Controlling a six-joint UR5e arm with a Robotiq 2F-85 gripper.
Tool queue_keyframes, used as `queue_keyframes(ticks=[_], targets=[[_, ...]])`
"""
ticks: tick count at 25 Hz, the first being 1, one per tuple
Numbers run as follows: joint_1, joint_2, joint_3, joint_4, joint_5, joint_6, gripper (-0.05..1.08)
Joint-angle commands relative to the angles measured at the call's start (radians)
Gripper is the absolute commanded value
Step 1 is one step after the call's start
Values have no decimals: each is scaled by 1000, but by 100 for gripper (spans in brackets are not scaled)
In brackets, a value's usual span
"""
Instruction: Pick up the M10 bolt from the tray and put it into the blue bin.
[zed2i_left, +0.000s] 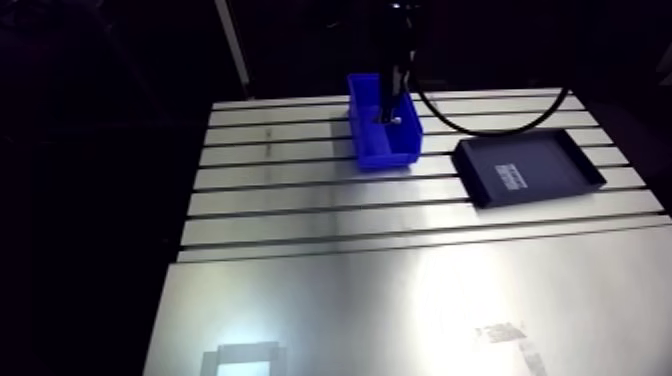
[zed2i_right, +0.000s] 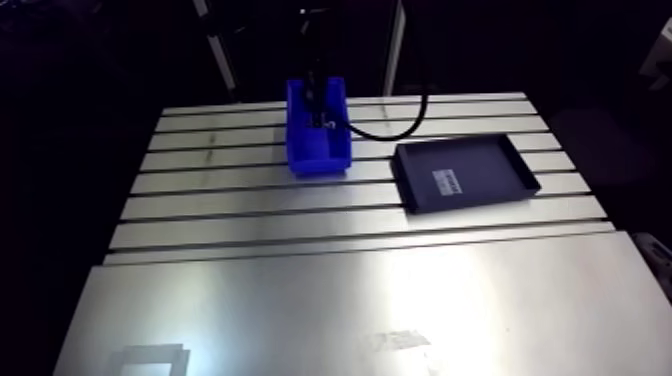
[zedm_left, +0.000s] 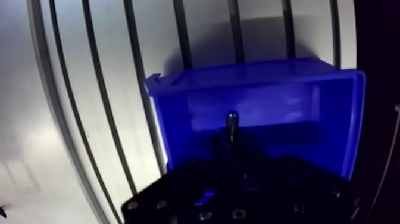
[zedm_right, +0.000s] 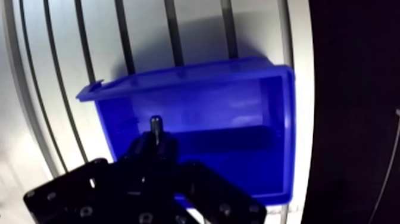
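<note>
Tabletop (zed2i_left: 350, 300): bin (zed2i_left: 385, 155) and tray (zed2i_left: 545, 165) laid side by side.
Bolt (zedm_left: 231, 121) is clamped in the tool (zedm_left: 232, 146) over the bin.

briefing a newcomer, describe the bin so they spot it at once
Find the slotted aluminium table. On it, beside the flat black tray, stands the bin. It alone is bright blue and deep-walled, with the gripper holding the bolt over it.
</note>
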Motion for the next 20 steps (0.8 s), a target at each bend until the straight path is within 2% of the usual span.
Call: queue_keyframes(ticks=[1,13,14,17,20], targets=[[4,15,1,0,0,2,101],[5,43,5,2,-2,2,100],[5,45,5,0,-7,2,100],[10,49,5,-1,-36,3,100],[10,52,5,-1,-39,3,99]])
